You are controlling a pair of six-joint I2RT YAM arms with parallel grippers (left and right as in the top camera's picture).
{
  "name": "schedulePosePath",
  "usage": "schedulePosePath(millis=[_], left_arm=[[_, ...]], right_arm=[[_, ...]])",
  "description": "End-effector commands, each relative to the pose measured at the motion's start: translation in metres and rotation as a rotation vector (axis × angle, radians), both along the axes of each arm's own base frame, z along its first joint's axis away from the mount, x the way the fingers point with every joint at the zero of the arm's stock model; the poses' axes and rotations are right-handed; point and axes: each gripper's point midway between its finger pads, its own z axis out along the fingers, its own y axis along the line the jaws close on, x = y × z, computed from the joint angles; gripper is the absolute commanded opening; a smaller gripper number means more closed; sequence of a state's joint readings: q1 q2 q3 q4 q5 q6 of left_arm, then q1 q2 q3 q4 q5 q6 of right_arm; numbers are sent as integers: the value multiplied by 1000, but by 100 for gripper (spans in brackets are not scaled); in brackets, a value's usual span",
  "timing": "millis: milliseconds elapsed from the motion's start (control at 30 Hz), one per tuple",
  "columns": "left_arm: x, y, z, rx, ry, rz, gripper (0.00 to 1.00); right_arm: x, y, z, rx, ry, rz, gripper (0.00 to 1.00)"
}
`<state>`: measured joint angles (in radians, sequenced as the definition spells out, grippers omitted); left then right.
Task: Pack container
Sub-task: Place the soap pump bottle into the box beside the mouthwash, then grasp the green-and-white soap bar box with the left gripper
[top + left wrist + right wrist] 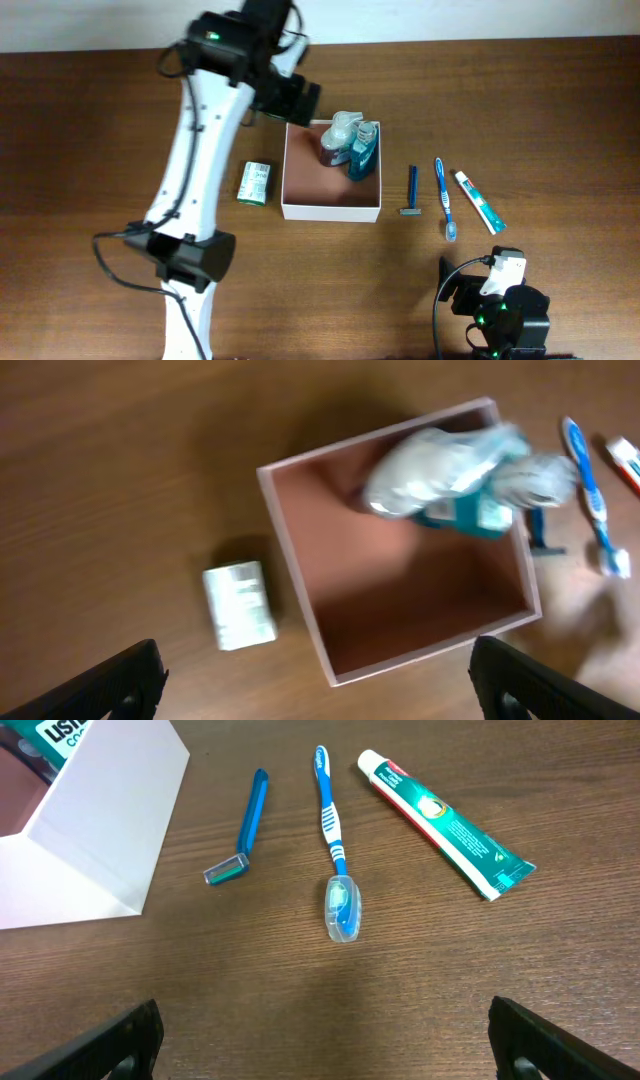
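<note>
The container (pixel 330 211) sits mid-counter, nearer the far edge. My left gripper (pixel 315 660) hangs above it, fingers spread wide and empty. My right gripper (pixel 325 1020), by the front edge toward the right corner, is just as wide and empty. A teal mouthwash bottle (pixel 362 150) stands inside the container. Toward the right edge lie the toothpaste (pixel 480 202), toothbrush (pixel 444 195) and razor (pixel 412 190). A small packet (pixel 256 183) lies on the left.

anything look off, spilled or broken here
Nothing stands out: no spill or damage shows. The bottles sit bunched in one corner of the container; the razor, toothbrush and toothpaste lie side by side beside it, the packet on its other side.
</note>
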<state>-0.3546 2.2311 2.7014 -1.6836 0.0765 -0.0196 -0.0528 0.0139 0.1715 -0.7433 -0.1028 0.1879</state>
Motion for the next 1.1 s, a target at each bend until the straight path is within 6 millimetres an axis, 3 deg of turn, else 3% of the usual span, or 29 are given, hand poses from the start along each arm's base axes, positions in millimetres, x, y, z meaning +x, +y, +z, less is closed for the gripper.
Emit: schedulePosePath(millis=[0, 133, 267, 567, 800, 1033, 1067], left_arm=[[2, 30, 17, 14, -42, 45, 99], [-6, 60, -14, 53, 83, 104, 99], [-22, 83, -63, 101, 262, 145, 99], [-34, 93, -180, 135, 406, 160, 100], [-33, 92, -222, 134, 372, 111, 99], [-32, 92, -253, 126, 336, 111, 89], [-32, 92, -253, 125, 333, 111, 83]], right_arm=[[0, -3, -2, 2, 0, -19, 99], [0, -3, -2, 2, 1, -19, 99], [0, -3, -2, 2, 0, -19, 99], [0, -3, -2, 2, 1, -19, 99], [0, -3, -2, 2, 1, -19, 99], [0, -3, -2, 2, 0, -19, 99], [0, -3, -2, 2, 1, -19, 99]])
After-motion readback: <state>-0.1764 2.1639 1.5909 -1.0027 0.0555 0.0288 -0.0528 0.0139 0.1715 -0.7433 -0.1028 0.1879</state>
